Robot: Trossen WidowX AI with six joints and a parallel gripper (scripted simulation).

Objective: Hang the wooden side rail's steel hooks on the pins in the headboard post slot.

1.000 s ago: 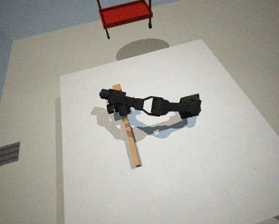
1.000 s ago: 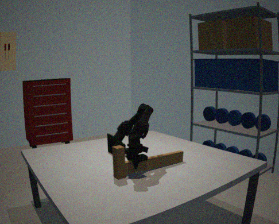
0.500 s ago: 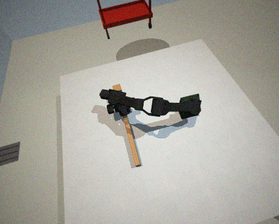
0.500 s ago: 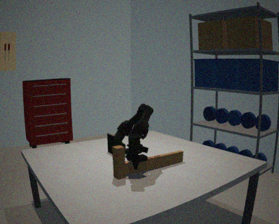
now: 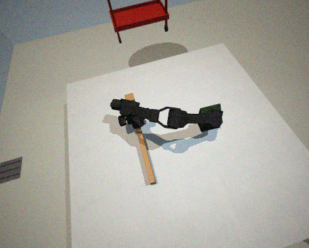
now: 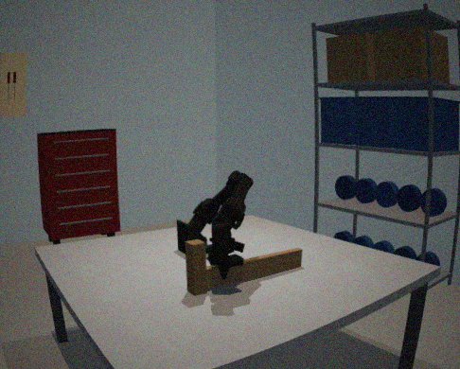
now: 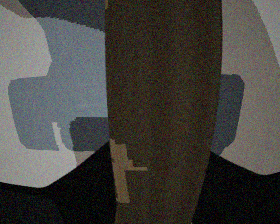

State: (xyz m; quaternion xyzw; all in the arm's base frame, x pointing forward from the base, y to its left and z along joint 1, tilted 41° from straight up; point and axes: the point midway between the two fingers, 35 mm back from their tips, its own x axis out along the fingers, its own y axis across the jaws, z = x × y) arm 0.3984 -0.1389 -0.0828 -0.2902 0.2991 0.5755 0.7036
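Note:
The wooden rail (image 5: 146,159) (image 6: 274,265) (image 7: 162,75) stands on its narrow edge, low over the table. Its far end looks to be at the tabletop. The upright headboard post (image 5: 129,96) (image 6: 195,267) stands at the rail's other end. In the exterior view that end meets the post's side with no gap that I can see. The hooks, slot and pins are hidden or too small to make out. My gripper (image 5: 137,126) (image 6: 223,271) (image 7: 147,142) is shut on the rail, close to the post. The rail runs between the dark fingers in the wrist view.
The white table (image 5: 222,191) (image 6: 118,303) carries the arm's base (image 5: 210,117) (image 6: 185,236) beside the post and rail. A red cart (image 5: 140,14), a red drawer cabinet (image 6: 80,184) and a shelf rack (image 6: 314,142) stand off the table.

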